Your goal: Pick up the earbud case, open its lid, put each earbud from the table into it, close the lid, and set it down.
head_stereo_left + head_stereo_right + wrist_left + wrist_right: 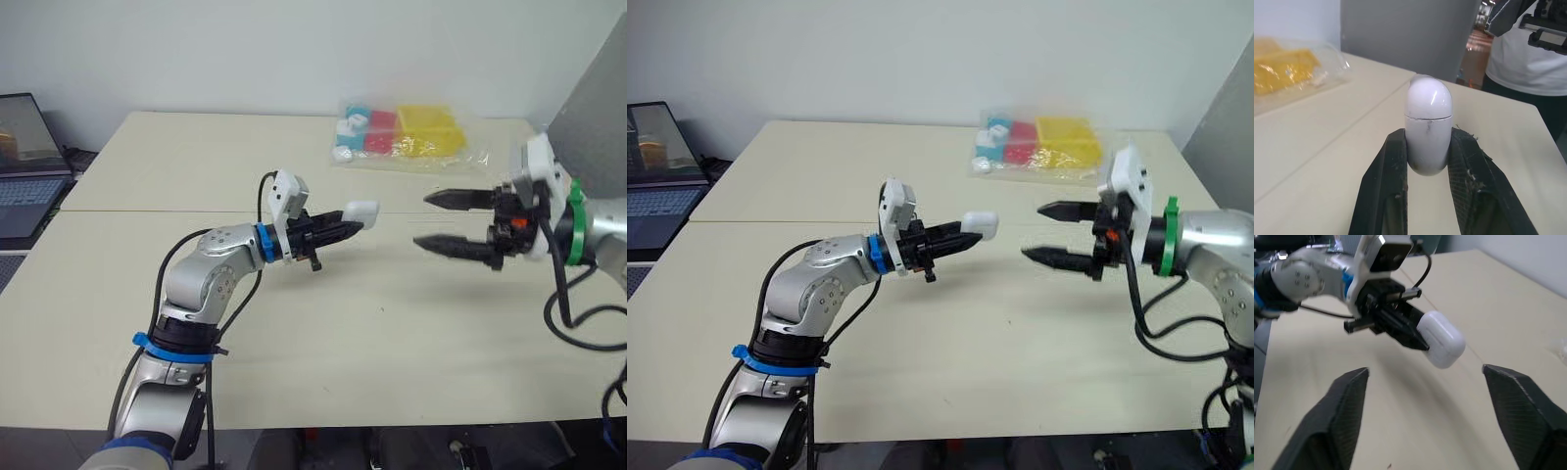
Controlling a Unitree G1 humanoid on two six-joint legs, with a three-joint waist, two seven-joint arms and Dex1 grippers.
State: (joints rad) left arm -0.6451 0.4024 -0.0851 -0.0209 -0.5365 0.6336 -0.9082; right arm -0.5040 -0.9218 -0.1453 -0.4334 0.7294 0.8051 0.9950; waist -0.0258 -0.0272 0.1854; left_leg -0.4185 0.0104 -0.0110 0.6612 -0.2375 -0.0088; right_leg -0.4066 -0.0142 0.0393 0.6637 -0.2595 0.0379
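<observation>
While left gripper (345, 228) clamped earbud case (362, 209) by its lower half, clear above table (196, 166), case's long axis ran along the fingers, domed lid end pointing toward right gripper (421, 220). Right gripper sat roughly level with case, apart from it, fingers spread wide, empty, probably the arm to work lid. Lid shut, seam line unbroken; contents hidden. Clear bag (407, 132) near table's far edge held coloured blocks: yellow, red, blue.

- Table (392, 333): beige top, one seam running across.
- Wall (245, 49): plain white, along the far side.
- Laptop (24, 166): open, just off the left edge.
- Panel (600, 88): grey, far right.
</observation>
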